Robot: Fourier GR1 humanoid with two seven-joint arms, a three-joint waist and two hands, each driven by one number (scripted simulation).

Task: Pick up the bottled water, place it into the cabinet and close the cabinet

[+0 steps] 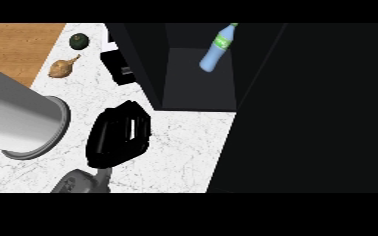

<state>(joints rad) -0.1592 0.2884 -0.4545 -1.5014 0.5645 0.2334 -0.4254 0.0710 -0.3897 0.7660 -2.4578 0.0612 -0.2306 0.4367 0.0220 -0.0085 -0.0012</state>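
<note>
Head view: bottled water (216, 50) sits inside the open cabinet (196, 91) at upper centre, tilted with its cap to the upper right. No hand touches it, so the placing looks done. The dark door panel (295, 110) fills the right of the frame (my reading: swung out, closing not yet done). Left hand (118, 135) hovers over the marble counter (177, 152) at lower left, fingers relaxed and grasping nothing, likely free for the door. Right hand not seen. Count: one bottle, one cabinet, one hand, one green round fruit (79, 41), one tan bulb (63, 68), one small black block (118, 66), one grey cylinder (29, 120) at the left edge.
</note>
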